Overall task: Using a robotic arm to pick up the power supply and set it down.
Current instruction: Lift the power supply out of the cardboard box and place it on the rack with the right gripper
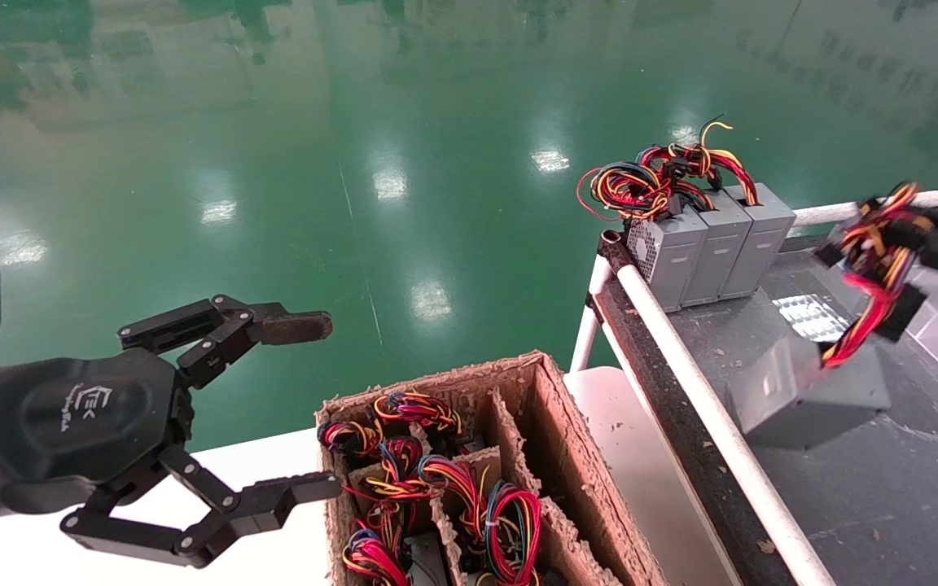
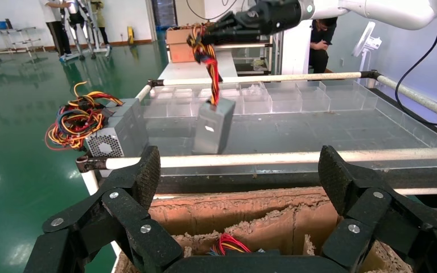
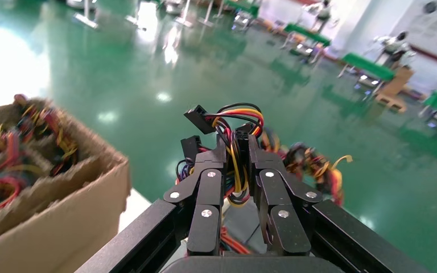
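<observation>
A grey power supply point(image 1: 803, 391) hangs tilted just above the dark bench top point(image 1: 884, 505), dangling by its red, yellow and black wire bundle point(image 1: 872, 268). My right gripper point(image 1: 905, 236) is shut on that bundle. The right wrist view shows the wires point(image 3: 236, 122) pinched in the right gripper point(image 3: 236, 151), with the grey box point(image 3: 244, 225) below. In the left wrist view the power supply point(image 2: 213, 128) hangs under the right gripper point(image 2: 216, 31). My left gripper point(image 1: 324, 407) is parked open beside the cardboard box, its jaws wide around nothing point(image 2: 240, 168).
Three more grey supplies point(image 1: 713, 244) stand in a row at the bench's far corner, wires on top. A white rail point(image 1: 705, 407) edges the bench. The divided cardboard box point(image 1: 534, 391) on the white table holds several wired units. Clear bins point(image 2: 296, 96) line the bench's far side.
</observation>
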Controlling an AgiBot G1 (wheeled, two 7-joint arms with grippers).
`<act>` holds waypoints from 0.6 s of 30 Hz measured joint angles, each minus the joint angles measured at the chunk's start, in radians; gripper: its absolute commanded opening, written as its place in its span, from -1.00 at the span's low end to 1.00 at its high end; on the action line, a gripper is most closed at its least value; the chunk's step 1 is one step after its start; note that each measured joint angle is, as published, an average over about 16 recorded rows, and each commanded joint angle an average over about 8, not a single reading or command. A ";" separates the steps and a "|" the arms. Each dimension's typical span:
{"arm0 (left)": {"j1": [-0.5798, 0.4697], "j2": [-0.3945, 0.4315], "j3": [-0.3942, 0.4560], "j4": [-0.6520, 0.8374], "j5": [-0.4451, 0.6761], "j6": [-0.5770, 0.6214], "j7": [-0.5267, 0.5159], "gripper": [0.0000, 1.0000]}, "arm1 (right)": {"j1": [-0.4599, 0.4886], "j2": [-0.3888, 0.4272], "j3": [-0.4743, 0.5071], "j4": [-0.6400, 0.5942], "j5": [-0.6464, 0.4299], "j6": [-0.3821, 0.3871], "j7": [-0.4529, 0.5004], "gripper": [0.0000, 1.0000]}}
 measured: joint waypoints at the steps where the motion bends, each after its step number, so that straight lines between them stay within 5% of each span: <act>1: 0.000 0.000 0.000 0.000 0.000 0.000 0.000 1.00 | 0.006 -0.003 -0.007 -0.002 -0.007 -0.001 -0.002 -1.00; 18: 0.000 0.000 0.000 0.000 0.000 0.000 0.000 1.00 | 0.156 -0.131 -0.111 -0.051 -0.154 0.068 -0.071 -1.00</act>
